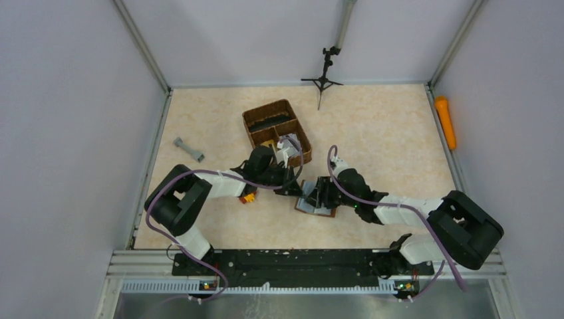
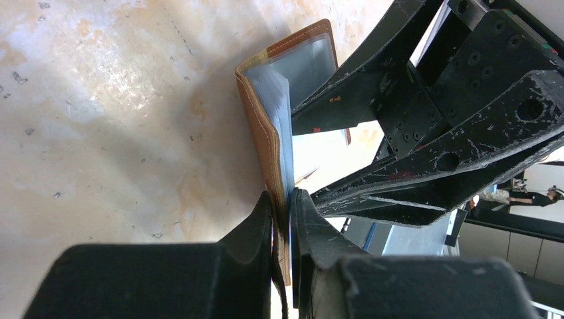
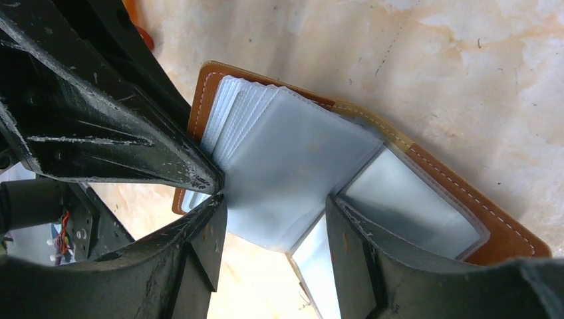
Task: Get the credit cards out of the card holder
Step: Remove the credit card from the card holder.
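Pressed almost together, the fingers of the left gripper (image 2: 284, 199) pinch the raised brown cover of the card holder (image 2: 263, 126) and a clear sleeve at its edge. It lies open on the table (image 1: 386, 133) between both arms. At right, the right gripper (image 3: 276, 216) has its fingers spread, straddling one grey sleeve page.

Pale grey walls (image 1: 66, 100) enclose a beige marbled table (image 1: 392, 139), evenly lit. A black tripod (image 1: 322, 78) stands at its far edge; a metal rail (image 1: 299, 286) runs along the near one.
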